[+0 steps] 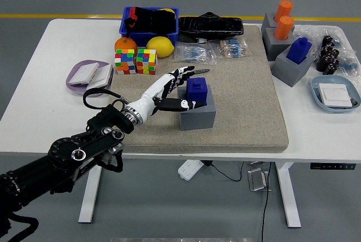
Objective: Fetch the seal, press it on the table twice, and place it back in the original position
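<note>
From the head view I see my left arm coming in from the lower left of the frame, and its white-and-black five-fingered left hand [176, 91] sits at the middle of the frame, right against the dark blue block-shaped seal [197, 88]. The seal stands upright in its grey square holder [198, 114], about midway from left to right and towards the near edge on the speckled beige mat [248, 101] that covers most of the white table [316, 132]. My fingers [181, 74] are spread apart around the left side of the seal, the upper ones reaching past its far top edge and the thumb lying along the holder's near left rim; I cannot tell whether any of them actually press on the seal (the gap is too fine to read here), and nothing is lifted. In the upper left of the mat area lie two multicoloured puzzle cubes [136, 61] side by side, with an orange fruit [125, 44] and a yellow lemon [159, 46] just behind them. A blue plastic bin [149, 21] sits at the top of the frame, next to a black tray [210, 25]. At the left of the frame there is a lilac plate [88, 76] holding white cards. In the upper right stand two orange cylinder stamps [284, 18] in grey holders, and another blue seal [299, 50] in its own grey holder below them.
</note>
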Controlling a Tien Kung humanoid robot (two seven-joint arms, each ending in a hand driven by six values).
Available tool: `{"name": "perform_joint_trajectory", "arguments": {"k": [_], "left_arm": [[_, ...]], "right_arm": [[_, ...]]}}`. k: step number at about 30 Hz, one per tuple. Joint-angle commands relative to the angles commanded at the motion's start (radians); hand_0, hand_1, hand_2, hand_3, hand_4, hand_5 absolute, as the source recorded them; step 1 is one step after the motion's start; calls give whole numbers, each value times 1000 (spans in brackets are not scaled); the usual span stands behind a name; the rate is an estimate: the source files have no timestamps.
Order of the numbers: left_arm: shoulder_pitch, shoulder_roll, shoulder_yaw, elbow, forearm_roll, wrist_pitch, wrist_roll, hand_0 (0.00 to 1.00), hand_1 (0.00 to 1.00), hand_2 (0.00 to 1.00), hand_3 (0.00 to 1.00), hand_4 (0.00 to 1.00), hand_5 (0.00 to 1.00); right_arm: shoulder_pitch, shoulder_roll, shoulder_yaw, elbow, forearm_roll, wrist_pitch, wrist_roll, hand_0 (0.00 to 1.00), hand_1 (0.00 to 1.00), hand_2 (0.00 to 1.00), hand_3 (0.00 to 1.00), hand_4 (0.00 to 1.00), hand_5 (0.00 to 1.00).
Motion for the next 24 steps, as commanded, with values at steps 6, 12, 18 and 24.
{"name": "perform_joint_trajectory", "arguments": {"k": [6, 12, 18, 24], "left_arm": [[19, 24, -68, -10, -11, -28, 11, 998, 998, 998, 998, 998, 707], [31, 54, -123, 4, 11, 0, -9, 998, 998, 998, 998, 998, 734], [46, 93, -224, 53, 60, 53, -4, 998, 998, 998, 998, 998, 736], [54, 165, -335, 71, 59, 83, -21, 998, 998, 998, 998, 998, 714]], "right_arm": [[-10, -1, 10, 0, -4, -1, -3, 789, 699, 727, 672, 827, 493], [-10, 2, 6, 0, 3, 0, -1, 789, 699, 726, 673, 827, 493], [-1, -4, 3, 0, 7, 2, 0, 789, 699, 726, 673, 827, 493], [8, -18, 13, 0, 8, 7, 1, 855, 731, 750, 706, 864, 531]]}}
